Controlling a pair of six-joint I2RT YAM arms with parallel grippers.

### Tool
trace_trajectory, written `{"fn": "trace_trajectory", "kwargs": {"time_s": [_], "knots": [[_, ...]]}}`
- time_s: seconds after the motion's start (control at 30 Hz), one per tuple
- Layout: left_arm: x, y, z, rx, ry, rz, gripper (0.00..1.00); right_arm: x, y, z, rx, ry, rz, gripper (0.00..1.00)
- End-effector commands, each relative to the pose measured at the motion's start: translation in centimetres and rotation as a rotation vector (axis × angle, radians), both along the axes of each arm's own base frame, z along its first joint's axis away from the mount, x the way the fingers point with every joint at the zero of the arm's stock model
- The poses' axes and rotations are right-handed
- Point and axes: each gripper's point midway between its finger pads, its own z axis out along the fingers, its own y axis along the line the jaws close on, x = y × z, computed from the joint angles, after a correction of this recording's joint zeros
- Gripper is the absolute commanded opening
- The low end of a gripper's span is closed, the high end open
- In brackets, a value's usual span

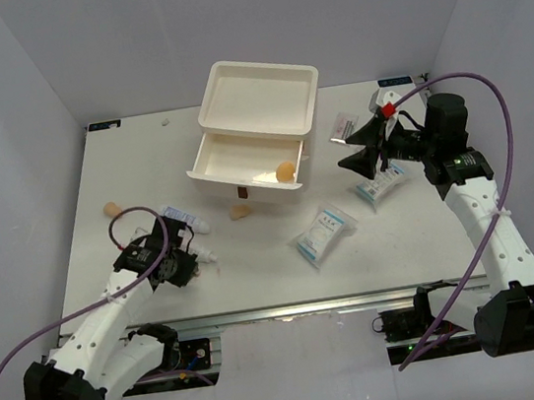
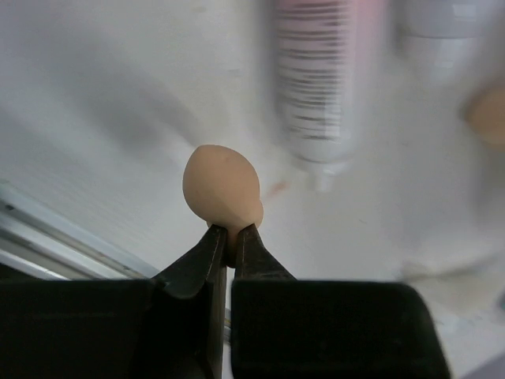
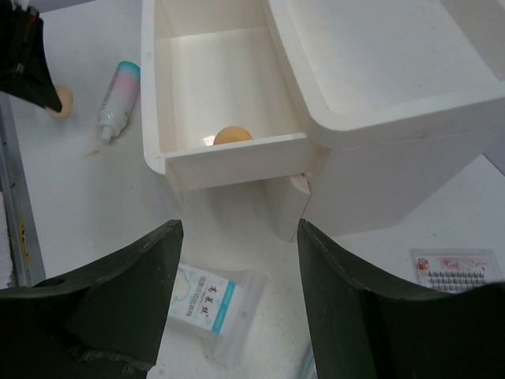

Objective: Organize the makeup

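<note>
Well left of the cream drawer box [image 1: 258, 97], the left gripper [image 2: 231, 237] is pinched tight on a tan sponge [image 2: 221, 185] (only the wrist views show that), likely bound for the open drawer [image 3: 237, 162], where a second sponge [image 3: 233, 134] lies. Beside the box, the right gripper [image 3: 238, 229] hangs spread over a packet [image 3: 207, 298].

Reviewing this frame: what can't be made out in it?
Left wrist: print on the tube, smeared by blur.
Top external: the held sponge in the left gripper, hidden under that wrist.
Right wrist: the underside of the drawer sponge, behind the drawer front wall.
Top external: wording on the packet, too small.
</note>
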Motion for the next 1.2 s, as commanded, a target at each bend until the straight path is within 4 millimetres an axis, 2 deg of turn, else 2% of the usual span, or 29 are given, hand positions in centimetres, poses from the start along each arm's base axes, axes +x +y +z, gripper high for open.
{"fn": "trace_trajectory", "kwargs": {"time_s": [0.0,0.07,0.17,0.2,0.27,0.37,0.5,0.63,0.83,1.07,1.17], "knots": [[6.3,-3.1,11.1,-0.078,-0.387,-0.212,0.0,-1.5,0.3,1.1,0.0,-0.065,0.074,0.67],[8.4,-4.7,16.5,-0.097,-0.554,-0.314,0.0,-2.2,0.5,0.6,-0.018,-0.081,0.114,0.67],[10.9,-7.7,22.7,-0.156,-0.727,-0.459,0.0,-3.3,0.8,0.0,-0.031,-0.099,0.18,0.67],[11.1,-8.8,24.7,-0.194,-0.771,-0.504,0.0,-3.8,0.9,-0.2,-0.031,-0.104,0.207,0.67],[12.3,-10.7,27.0,-0.232,-0.837,-0.573,0.0,-4.4,1.2,-0.4,-0.033,-0.111,0.241,0.68],[14.3,-12.8,29.0,-0.25,-0.902,-0.636,0.0,-5.1,1.6,-0.8,-0.053,-0.128,0.274,0.68],[17.1,-14.5,29.4,-0.242,-0.918,-0.659,0.0,-6.0,2.4,-1.3,-0.081,-0.137,0.305,0.68],[19.2,-16.2,28.3,-0.233,-0.884,-0.662,0.03,-6.5,3.2,-1.7,-0.108,-0.15,0.323,0.68],[19.5,-16.6,26.7,-0.219,-0.85,-0.646,0.27,-7.7,4.5,-2.9,-0.18,-0.199,0.393,0.69],[19.0,-16.1,26.4,-0.208,-0.848,-0.635,0.61,-9.1,7.8,-3.9,-0.276,-0.309,0.546,0.7],[18.8,-15.8,26.5,-0.198,-0.853,-0.63,0.66,-9.2,9.2,-4.3,-0.32,-0.352,0.593,0.7]]}}
